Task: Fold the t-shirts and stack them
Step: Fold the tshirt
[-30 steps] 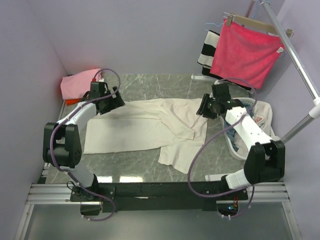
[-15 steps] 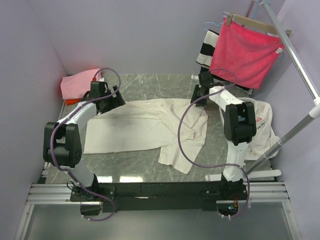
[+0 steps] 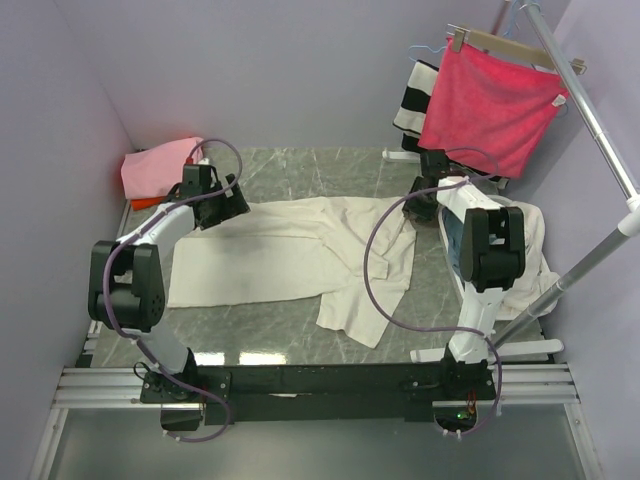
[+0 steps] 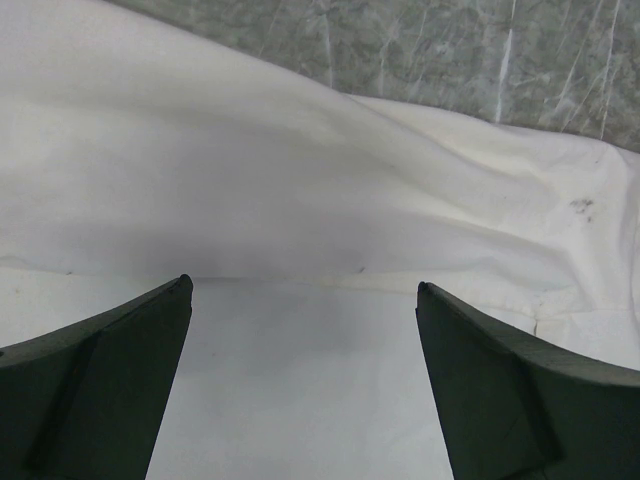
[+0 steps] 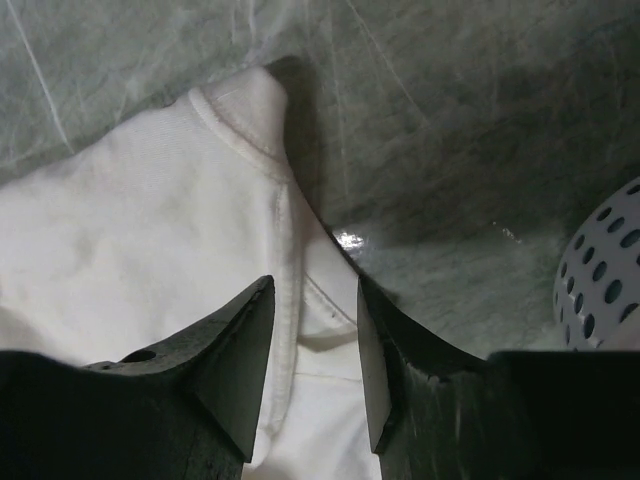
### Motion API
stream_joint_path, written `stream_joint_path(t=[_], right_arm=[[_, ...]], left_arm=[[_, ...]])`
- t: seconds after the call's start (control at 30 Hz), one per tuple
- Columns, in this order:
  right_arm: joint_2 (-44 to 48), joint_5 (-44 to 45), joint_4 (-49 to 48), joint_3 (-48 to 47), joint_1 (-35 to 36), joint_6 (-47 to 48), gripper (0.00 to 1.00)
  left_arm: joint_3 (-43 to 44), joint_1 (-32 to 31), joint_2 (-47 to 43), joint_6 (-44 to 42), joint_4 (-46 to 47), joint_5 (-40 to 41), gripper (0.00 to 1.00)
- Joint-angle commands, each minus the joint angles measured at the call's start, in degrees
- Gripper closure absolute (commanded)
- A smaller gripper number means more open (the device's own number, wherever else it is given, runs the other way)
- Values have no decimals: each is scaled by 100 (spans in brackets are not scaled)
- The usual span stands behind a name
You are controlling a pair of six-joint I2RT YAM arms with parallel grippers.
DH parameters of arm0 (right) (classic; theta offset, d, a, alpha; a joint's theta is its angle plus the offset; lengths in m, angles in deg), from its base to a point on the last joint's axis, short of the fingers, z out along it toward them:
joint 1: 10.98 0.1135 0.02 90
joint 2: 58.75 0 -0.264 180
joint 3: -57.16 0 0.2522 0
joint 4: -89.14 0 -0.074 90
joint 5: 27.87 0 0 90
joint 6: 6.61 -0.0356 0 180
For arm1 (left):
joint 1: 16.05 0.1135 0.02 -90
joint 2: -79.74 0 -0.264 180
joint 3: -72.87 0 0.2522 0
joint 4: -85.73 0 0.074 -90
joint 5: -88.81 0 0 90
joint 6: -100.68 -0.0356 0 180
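The large cream t-shirt (image 3: 290, 255) lies spread and rumpled on the table, one part hanging toward the front. My left gripper (image 3: 238, 206) is open at its back left edge; in the left wrist view the jaws (image 4: 300, 285) stand wide apart just above the cloth (image 4: 320, 180). My right gripper (image 3: 408, 212) is at the shirt's back right corner; in the right wrist view its jaws (image 5: 315, 285) are partly open and straddle the hemmed edge (image 5: 150, 220). The folded pink t-shirt (image 3: 160, 165) lies at the back left on the orange-red one (image 3: 145, 203).
A white perforated basket (image 5: 610, 290) with white cloth (image 3: 525, 235) stands at the right. A red cloth on a hanger (image 3: 490, 105) and a striped cloth (image 3: 415, 95) hang from a metal rack (image 3: 600, 130) at the back right. The marble table (image 3: 300, 165) is walled on the left and back.
My right arm swung from beside the basket to the back of the table, then came down onto the shirt's back right corner. The left arm has barely moved.
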Motion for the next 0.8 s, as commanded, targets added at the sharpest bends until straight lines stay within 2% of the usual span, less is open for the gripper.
stream_joint_path(t=[0.0, 0.3, 0.4, 0.43, 0.47, 0.5, 0.77], right_arm=[[-103, -71, -171, -160, -34, 42, 54], [-429, -510, -330, -502, -113, 60, 55], [-534, -694, -435, -547, -131, 86, 65], [-569, -695, -470, -573, -122, 95, 83], [-561, -634, -462, -600, -131, 86, 96], [-526, -607, -496, -600, -131, 86, 100], [-270, 87, -541, -889, -140, 183, 100]], left_arm=[[143, -11, 35, -131, 24, 2, 1], [170, -11, 140, -148, 6, 29, 1], [179, -11, 175, -148, 6, 20, 1], [179, -11, 193, -140, 6, 20, 1], [187, -11, 201, -148, 6, 29, 1], [196, -11, 210, -157, -11, 38, 1], [266, -11, 316, -254, -143, 318, 1]])
